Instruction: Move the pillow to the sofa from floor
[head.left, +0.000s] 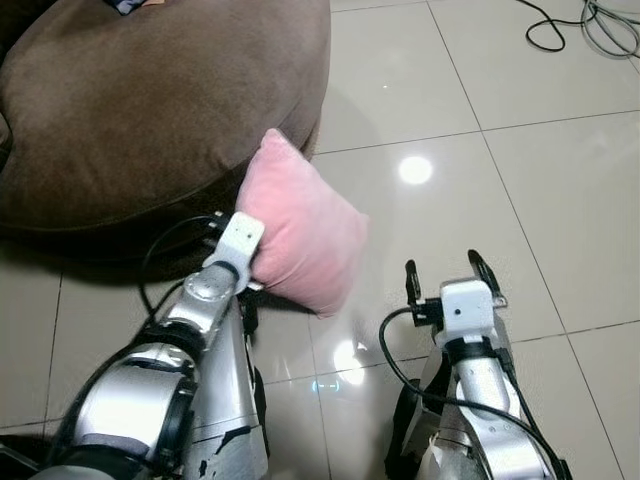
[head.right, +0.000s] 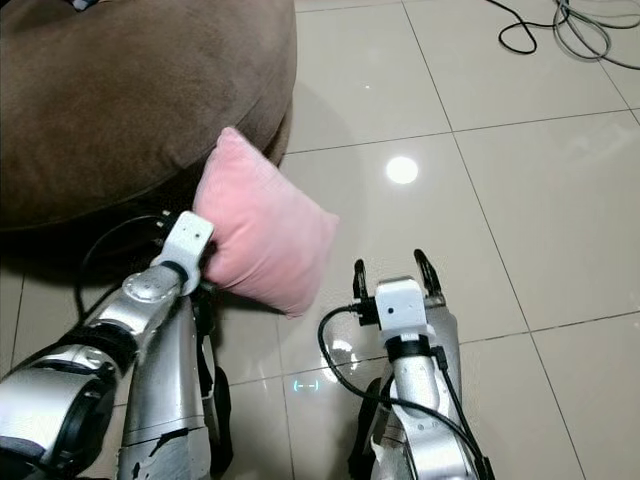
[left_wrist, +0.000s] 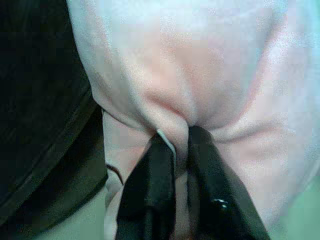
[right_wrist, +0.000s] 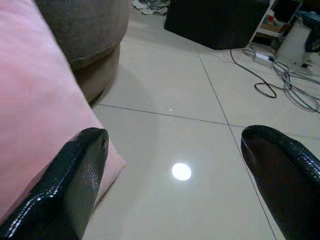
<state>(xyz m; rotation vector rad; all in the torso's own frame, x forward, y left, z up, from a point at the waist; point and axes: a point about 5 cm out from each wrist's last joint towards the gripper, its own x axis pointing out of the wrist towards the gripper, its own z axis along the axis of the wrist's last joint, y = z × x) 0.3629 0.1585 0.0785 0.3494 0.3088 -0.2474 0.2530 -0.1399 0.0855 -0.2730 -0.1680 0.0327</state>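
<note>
Pink pillow (head.left: 300, 226) tilts, top corner toward sofa (head.left: 150, 100); left gripper (left_wrist: 181, 150) pinches its fabric; right gripper (head.left: 450, 270) spread.

Both arms are silver metal with black joints. A white block sits behind each pair of long black fingers (right_wrist: 75, 185). Black cables loop behind the white blocks.

Pink pillow (head.right: 262, 233) tilted against the brown sofa's (head.right: 120, 90) rounded edge, pinched at its near side by left gripper (head.right: 200, 255). Right gripper (head.right: 390, 270) open above tiled floor (head.right: 520, 200). Cables (head.right: 570, 30) at floor's far right corner.
</note>
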